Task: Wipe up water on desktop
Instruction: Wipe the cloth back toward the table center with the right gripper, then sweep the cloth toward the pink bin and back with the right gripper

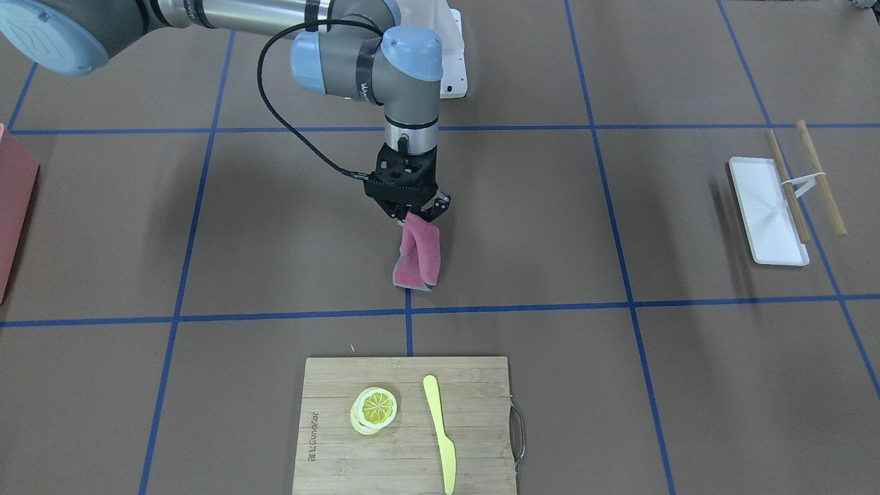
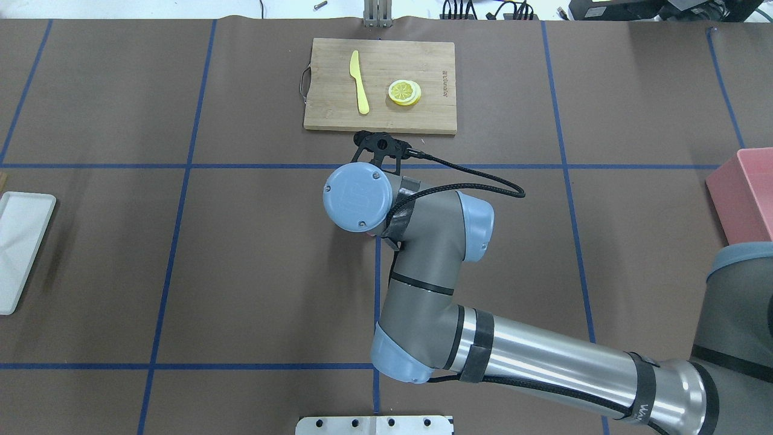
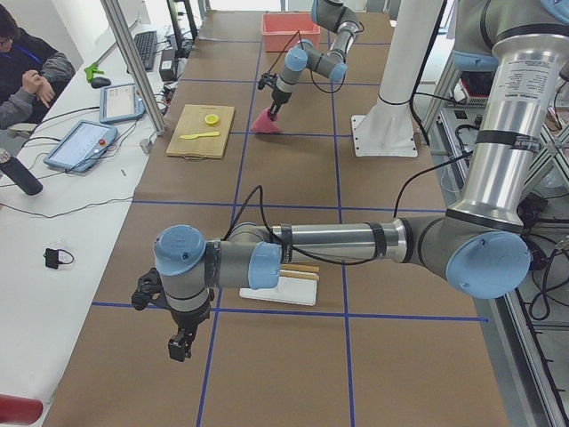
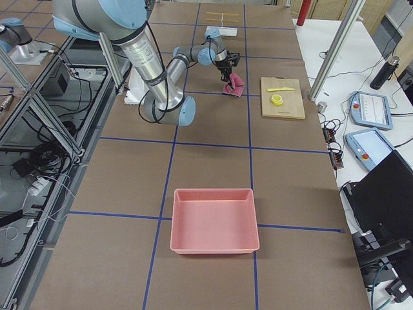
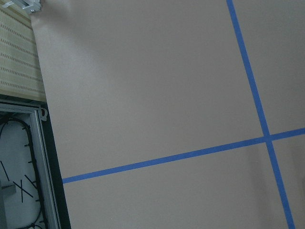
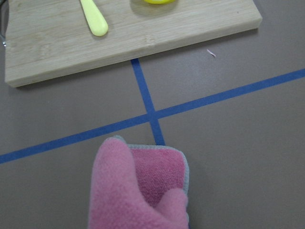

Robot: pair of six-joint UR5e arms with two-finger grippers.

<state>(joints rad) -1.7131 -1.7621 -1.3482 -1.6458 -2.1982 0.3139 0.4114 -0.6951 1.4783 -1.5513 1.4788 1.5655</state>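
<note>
Nearest the front-facing camera, a bamboo cutting board point(image 1: 481, 412) lies flat on the desktop point(image 1: 522, 227), a wide brown surface crossed by blue tape lines that runs under everything here. On the board sit a small stack of lemon slices point(image 1: 375, 409) and, just beside them, a yellow plastic knife point(image 1: 440, 430) lying lengthwise.

Just past the board, near a crossing of the tape lines, the right gripper point(image 1: 414, 218) points down at a slant with its claw clamped on the top of a pink cloth point(image 1: 419, 258). The cloth hangs folded, and its lower end touches the desktop right beside the tape crossing.

Farther off, toward the robot's left, a shallow white tray point(image 1: 760, 199) rests on the desktop. One of two thin wooden sticks point(image 1: 821, 177) lies over the tray's edge and the other just beside it, with a small white bracket joining them.

At the robot's right end of the desktop stands an open-topped pink bin point(image 4: 215, 244), well apart from the cloth.

At the far left end, the left gripper point(image 3: 180, 345) hangs above the desktop; whether its claw is apart or together cannot be told.
</note>
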